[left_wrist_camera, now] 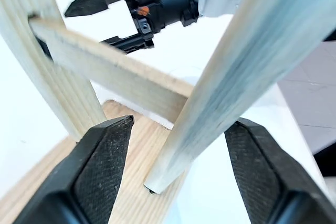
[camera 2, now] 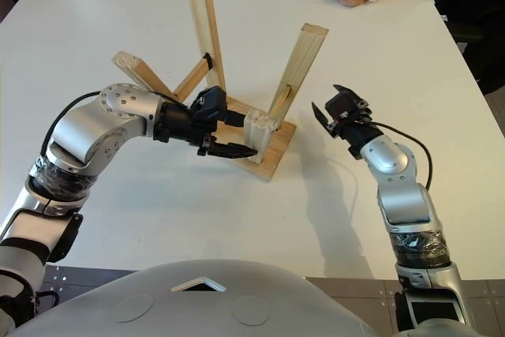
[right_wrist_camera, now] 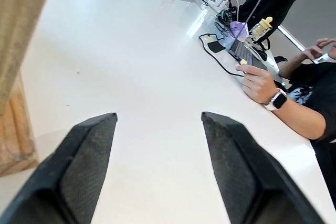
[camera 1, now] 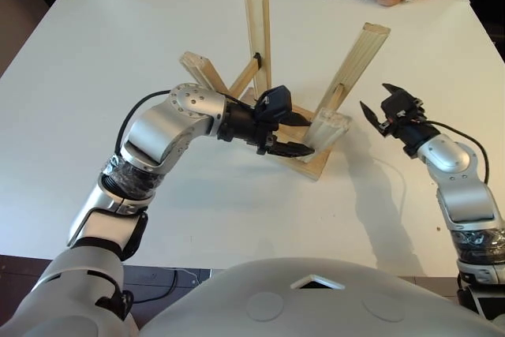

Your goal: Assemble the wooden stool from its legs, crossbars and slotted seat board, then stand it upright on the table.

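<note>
The wooden stool point(camera 1: 260, 76) lies upside down in the middle of the white table point(camera 1: 95, 76). Its seat board point(camera 2: 276, 147) is flat on the tabletop and its legs point up and splay outward. The tallest leg point(camera 1: 258, 29) rises toward the top centre of the frame, and another leg point(camera 1: 359, 65) leans toward the upper right.

The left gripper point(camera 1: 308, 135) comes in from the left at the stool's near corner, with its fingers point(left_wrist_camera: 102, 171) spread apart. In the left wrist view, a pale leg point(left_wrist_camera: 220, 77) stands between the two black pads with its foot on the seat board. I cannot tell whether either pad touches it. In the same view a crossbar point(left_wrist_camera: 115, 72) runs from that leg to its neighbour, which the head views show less clearly.

The right gripper point(camera 1: 374, 97) hovers right of centre, near the stool but apart from it. Its fingers point(right_wrist_camera: 86, 156) are also spread and hold nothing. In the right wrist view, bare tabletop lies between the pads, wood grain sits at the left edge, and a black cable point(right_wrist_camera: 220, 61) lies on the far table.
</note>
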